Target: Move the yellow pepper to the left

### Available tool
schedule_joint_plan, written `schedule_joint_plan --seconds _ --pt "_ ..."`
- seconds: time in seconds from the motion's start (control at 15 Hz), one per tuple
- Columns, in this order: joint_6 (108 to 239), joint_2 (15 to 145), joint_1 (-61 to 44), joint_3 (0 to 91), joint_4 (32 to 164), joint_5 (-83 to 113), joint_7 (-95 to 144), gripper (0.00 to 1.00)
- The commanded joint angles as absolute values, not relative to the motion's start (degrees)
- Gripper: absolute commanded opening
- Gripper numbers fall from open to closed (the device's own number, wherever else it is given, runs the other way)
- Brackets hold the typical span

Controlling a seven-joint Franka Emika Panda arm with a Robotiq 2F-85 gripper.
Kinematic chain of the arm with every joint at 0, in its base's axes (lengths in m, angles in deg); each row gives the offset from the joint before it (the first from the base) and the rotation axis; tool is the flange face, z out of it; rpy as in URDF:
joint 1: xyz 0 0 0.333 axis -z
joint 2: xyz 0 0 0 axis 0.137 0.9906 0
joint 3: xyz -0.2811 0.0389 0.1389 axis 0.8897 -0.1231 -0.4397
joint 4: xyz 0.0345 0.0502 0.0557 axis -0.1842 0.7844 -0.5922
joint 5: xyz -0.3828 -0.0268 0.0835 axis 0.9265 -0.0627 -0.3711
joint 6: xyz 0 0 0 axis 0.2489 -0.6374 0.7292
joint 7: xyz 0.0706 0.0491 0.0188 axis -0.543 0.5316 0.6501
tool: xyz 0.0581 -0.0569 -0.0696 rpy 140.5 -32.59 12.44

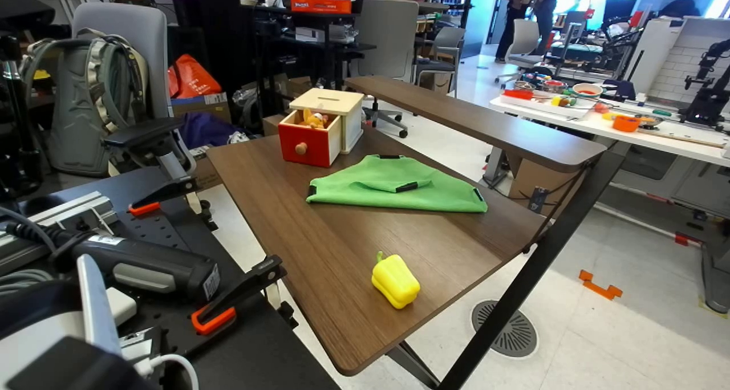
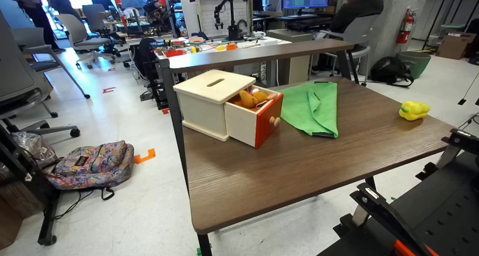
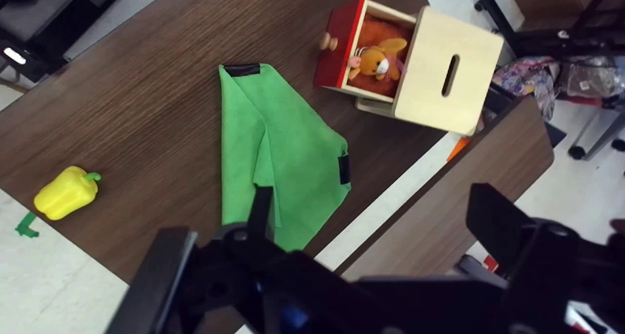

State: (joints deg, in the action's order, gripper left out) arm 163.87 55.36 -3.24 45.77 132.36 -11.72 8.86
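The yellow pepper [image 1: 395, 281] lies on its side on the brown table [image 1: 296, 224], near the table's edge. It also shows in an exterior view [image 2: 414, 110] at the far right. In the wrist view the pepper [image 3: 67, 193] is at the left, its green stem pointing right. My gripper [image 3: 373, 202] is open, its two black fingers wide apart with nothing between them. It is above the table, well away from the pepper, and shows in neither exterior view.
A folded green cloth [image 1: 393, 193] lies between the pepper and a wooden box with an open red drawer [image 1: 311, 145] holding toys. A raised wooden shelf [image 1: 456, 113] runs along one table side. Black clamps [image 1: 245, 287] sit on the dark bench beside the table.
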Motion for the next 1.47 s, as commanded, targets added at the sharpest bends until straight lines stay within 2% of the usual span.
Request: schedule_joint_plan --seconds 0.0,0.47,0.8,1.4 --pt "170.7 62.8 -1.9 47.5 131.3 -16.8 6.9 1.0" --pt "185.0 77.1 -0.1 49.9 131.9 -16.3 -1.0 1.0" --pt "185.3 84.2 1.0 50.3 130.3 -19.2 -6.1 1.0" --pt "185.0 86.1 2.1 50.6 131.2 -20.2 -9.3 1.0"
